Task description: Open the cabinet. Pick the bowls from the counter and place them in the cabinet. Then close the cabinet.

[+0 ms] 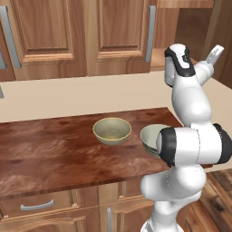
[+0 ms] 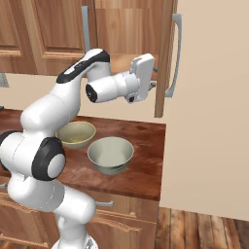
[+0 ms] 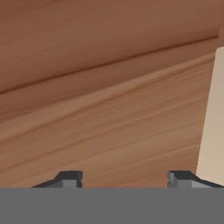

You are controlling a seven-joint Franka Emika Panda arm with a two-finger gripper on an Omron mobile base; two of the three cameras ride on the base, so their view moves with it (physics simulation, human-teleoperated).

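Beige wall (image 2: 209,121) at right — wood floor (image 2: 194,228) below; low drawer (image 1: 38,206), grey handle.

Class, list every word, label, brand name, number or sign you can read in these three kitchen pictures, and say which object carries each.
None: no readable text in any view.
The cabinet, its door swung open, shows plain wood grain.
The two bowls are unmarked.
The counter bears grain only.
The robot arm's white shell carries no brand or number.

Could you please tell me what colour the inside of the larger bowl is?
Pale, off-white inside the grey-green larger bowl; the right base view shows it best.
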